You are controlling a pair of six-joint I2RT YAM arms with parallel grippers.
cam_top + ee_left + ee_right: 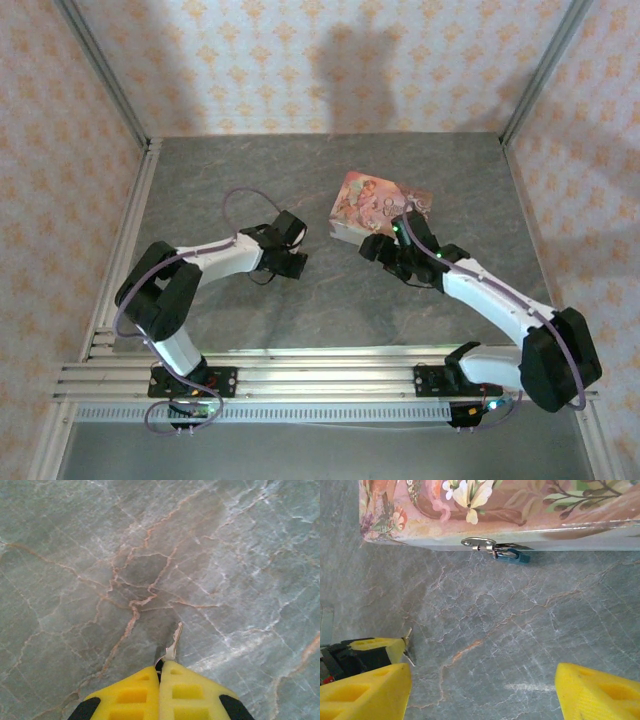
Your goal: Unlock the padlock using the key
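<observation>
Left gripper [160, 672] clamped on key [172, 645] — blade jutting forward. Right gripper [482, 680] spread wide, empty — padlock [512, 555] hanging at pink tin [495, 505] edge.

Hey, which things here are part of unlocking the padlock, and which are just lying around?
For the job: small blue padlock with thin metal shackle; thin silvery metal key, pinched in the left gripper; open right gripper; pink picture-printed tin box.
Just there: grey marbled table.

You're looking at a lab test cell: aluminium rails [320, 375] along the near edge, floral-patterned panels [330, 60] walling left, far and right, a grey marble-look tabletop [330, 310].
</observation>
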